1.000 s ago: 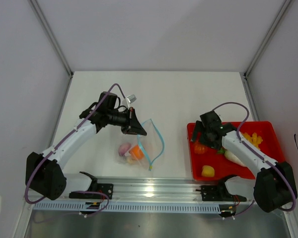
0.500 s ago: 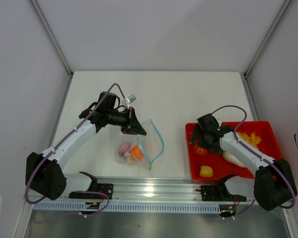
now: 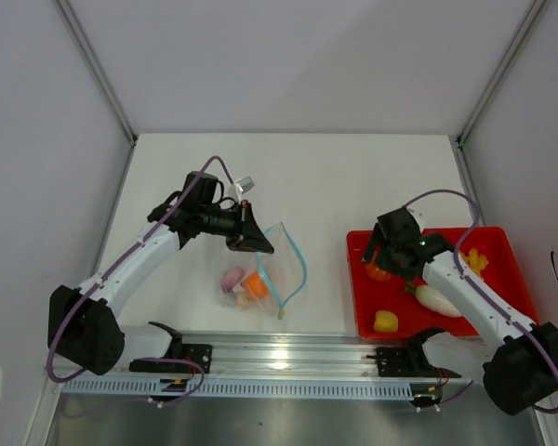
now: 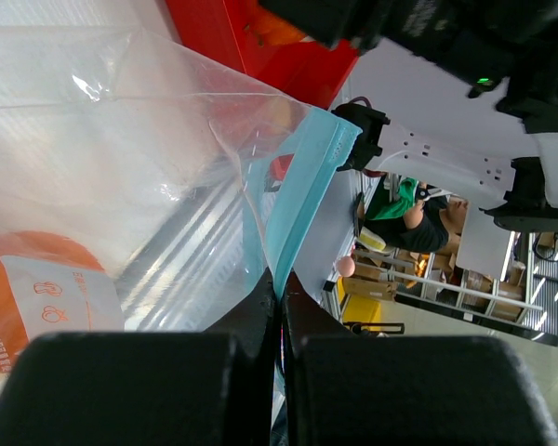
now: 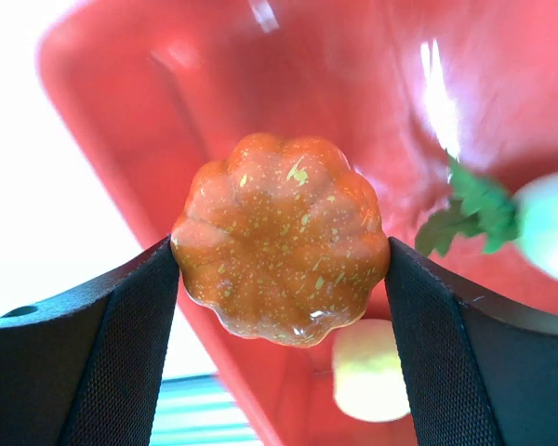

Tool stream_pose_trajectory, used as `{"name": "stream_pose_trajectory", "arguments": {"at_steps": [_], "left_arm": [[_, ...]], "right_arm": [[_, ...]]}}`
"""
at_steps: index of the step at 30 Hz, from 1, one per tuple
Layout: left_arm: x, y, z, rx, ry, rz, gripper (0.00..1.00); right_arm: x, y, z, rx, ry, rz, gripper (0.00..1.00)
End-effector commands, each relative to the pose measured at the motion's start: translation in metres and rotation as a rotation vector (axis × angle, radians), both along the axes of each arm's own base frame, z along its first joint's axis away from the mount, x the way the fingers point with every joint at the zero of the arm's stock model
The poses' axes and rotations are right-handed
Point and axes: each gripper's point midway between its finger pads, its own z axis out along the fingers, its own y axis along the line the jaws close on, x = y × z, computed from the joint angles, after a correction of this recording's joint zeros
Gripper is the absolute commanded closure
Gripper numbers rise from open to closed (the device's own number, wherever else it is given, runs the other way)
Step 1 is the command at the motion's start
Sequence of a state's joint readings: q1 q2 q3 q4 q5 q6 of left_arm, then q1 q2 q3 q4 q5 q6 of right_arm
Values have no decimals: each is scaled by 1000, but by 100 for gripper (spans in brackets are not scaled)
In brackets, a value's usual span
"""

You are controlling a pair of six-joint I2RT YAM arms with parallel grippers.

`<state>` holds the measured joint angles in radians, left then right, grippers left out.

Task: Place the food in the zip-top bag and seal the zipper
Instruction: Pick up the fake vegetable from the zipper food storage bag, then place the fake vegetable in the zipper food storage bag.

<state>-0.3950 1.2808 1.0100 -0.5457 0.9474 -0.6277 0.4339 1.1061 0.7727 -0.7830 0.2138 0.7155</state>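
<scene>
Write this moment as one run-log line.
left claw: shut on zipper of open zip-top bag | right claw: shut on orange pumpkin at red tray | bagged: garlic bulb, orange fruit

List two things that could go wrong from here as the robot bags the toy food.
1. The right gripper holds the orange pumpkin only by its rounded sides; it might slip when lifted.
2. The left gripper pinches the zip-top bag only at its zipper; the floppy mouth could sag closed.
</scene>
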Motion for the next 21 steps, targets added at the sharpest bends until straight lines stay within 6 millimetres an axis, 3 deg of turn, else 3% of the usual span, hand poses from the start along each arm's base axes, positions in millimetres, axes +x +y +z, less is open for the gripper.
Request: {"name": "stream_pose_trajectory", "arguments": {"at_steps": [1,2,3,6,8,10,14,17,21], "left_arm": [[-1,1,14,-40,-57,-21,99],[0,0,14,-40,-59,-20,99],[-1,1,14,-40,-61,-20,99],[0,0,14,-39,-55,-18,99],[1,0,15,-41,-58,-16,99],[1,-1,17,-45,-57,-13,99],[2,0,19,-46,-62,-8,100],[2,0,20,-46,-62,-8,99],[2,0,22,-45,-66,-6,99]], "right_arm": [[28,-10,70,-46,-187,-25,96],[29,-9,82,-46,-211,-1,96],[35,1,108,-11,-276,33,96],[37,46,146,145,-367,202,96],[27,91,171,274,-404,341,96],[11,127,181,336,-394,447,96],[-15,177,188,369,-401,612,94],[-35,208,186,390,-391,724,94],[-52,233,178,368,-385,801,92]]}}
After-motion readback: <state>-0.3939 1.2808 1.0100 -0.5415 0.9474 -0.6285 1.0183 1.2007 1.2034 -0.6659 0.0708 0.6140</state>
